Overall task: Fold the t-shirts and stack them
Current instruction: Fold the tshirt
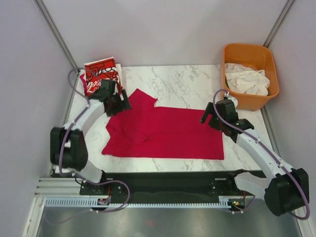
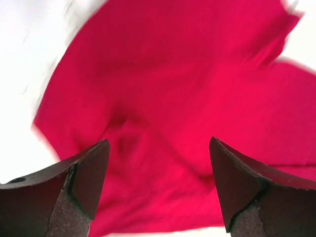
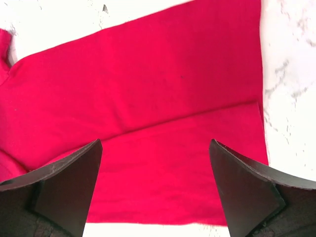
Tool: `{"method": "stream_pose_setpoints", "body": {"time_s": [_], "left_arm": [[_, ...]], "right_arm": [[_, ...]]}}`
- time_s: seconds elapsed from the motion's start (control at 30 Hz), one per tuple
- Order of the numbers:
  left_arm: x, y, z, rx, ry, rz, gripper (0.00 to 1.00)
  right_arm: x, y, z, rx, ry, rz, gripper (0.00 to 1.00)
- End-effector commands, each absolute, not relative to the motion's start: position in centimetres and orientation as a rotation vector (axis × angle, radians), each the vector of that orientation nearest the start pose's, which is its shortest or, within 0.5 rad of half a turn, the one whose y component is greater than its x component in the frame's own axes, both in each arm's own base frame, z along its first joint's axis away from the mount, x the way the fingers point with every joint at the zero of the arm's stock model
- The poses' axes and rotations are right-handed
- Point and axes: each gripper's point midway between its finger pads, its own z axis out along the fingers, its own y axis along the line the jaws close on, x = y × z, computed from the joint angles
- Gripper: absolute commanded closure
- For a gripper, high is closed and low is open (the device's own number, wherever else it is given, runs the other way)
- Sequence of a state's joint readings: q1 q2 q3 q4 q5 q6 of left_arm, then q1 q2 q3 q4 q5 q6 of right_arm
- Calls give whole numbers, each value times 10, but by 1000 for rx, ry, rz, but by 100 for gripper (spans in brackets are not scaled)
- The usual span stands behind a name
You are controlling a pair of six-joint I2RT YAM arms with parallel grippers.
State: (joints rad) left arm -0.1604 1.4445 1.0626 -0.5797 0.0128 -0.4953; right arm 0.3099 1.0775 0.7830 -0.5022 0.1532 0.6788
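Observation:
A plain crimson t-shirt (image 1: pixel 165 129) lies spread on the marble table, partly folded, with one long fold edge running across it (image 3: pixel 173 123). Its left end is rumpled (image 2: pixel 163 123). A folded red Coca-Cola print t-shirt (image 1: pixel 101 74) lies at the table's far left corner. Off-white shirts (image 1: pixel 247 79) fill the orange tub. My left gripper (image 1: pixel 117 102) is open and empty above the crimson shirt's left end, also seen in its wrist view (image 2: pixel 158 187). My right gripper (image 1: pixel 211 118) is open and empty above the shirt's right end (image 3: pixel 155 187).
The orange tub (image 1: pixel 228 54) stands at the table's far right corner, close behind my right arm. Bare marble (image 1: pixel 182 84) shows behind the crimson shirt. Grey walls close in on both sides.

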Motion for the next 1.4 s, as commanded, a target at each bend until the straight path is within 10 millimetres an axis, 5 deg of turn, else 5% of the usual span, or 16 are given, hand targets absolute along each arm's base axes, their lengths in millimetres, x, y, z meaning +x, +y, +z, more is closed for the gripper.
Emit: {"method": "stream_pose_setpoints", "body": {"time_s": [0.0,0.17,0.23,0.27,0.3,0.37,0.4,0.43,0.6,0.87,1.03,1.07,1.13,1.27,1.37], "left_arm": [[436,-107,152,-148,2343,-352,11],[522,-142,132,-41,2338,-450,15],[541,-145,120,-20,2350,-422,14],[559,-146,134,2,2306,-417,14],[566,-148,101,3,2363,-403,14],[583,-147,103,10,2367,-375,14],[587,-148,80,5,2408,-367,14],[593,-150,84,18,2402,-373,15],[589,-145,58,8,2464,-249,22],[544,-138,27,0,2600,-137,25],[536,-139,4,11,2642,-74,55],[536,-138,0,5,2646,-66,78],[543,-139,4,-6,2629,-72,98],[552,-147,23,4,2588,-121,98],[554,-145,59,8,2527,-124,98]], "right_arm": [[318,93,153,434,2224,318,2],[326,92,143,434,2266,326,2],[325,90,146,425,2261,328,2],[324,89,146,422,2261,333,2],[323,87,147,425,2259,331,2],[321,86,152,413,2251,340,2],[319,86,154,411,2247,345,2],[318,85,154,412,2247,340,2],[314,83,152,424,2252,341,2],[319,78,154,428,2253,319,2],[321,75,152,427,2262,314,2],[321,73,151,430,2261,308,2],[320,71,149,431,2260,294,2],[325,74,126,428,2322,293,2],[333,66,112,463,2354,213,3]]}}
